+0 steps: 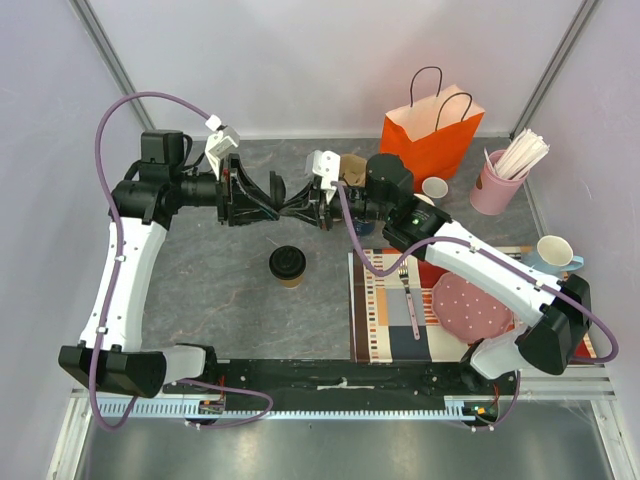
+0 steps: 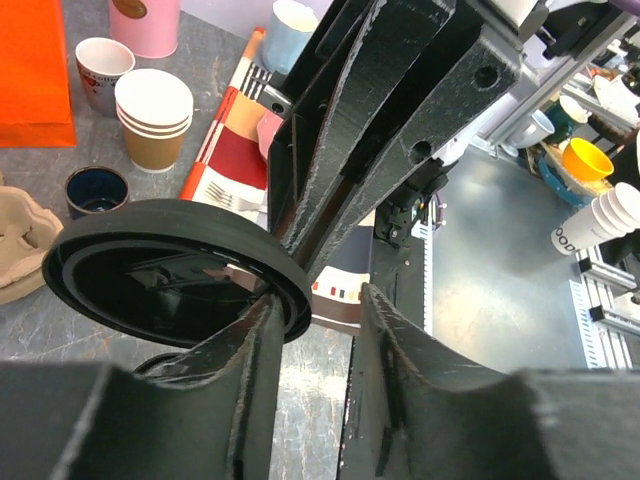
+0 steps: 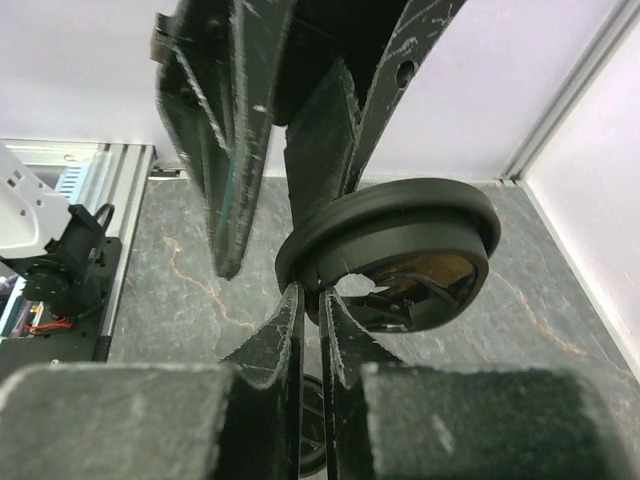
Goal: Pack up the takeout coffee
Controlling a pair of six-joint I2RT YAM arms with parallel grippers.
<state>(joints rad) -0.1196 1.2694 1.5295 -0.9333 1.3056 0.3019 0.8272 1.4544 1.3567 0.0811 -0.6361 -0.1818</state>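
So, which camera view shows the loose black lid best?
The left wrist view: the loose black lid shows almost its whole round outline there, large. The right wrist view shows it too, its rim pinched by the right gripper, one side hidden. The top external view gives only a small dark shape.

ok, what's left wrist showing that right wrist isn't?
Left wrist only: the stack of paper cups, the orange bag and the striped placemat. Right wrist only: a table corner where two walls meet. Both: the loose black lid, its rim pinched by the right gripper, with the left gripper open.
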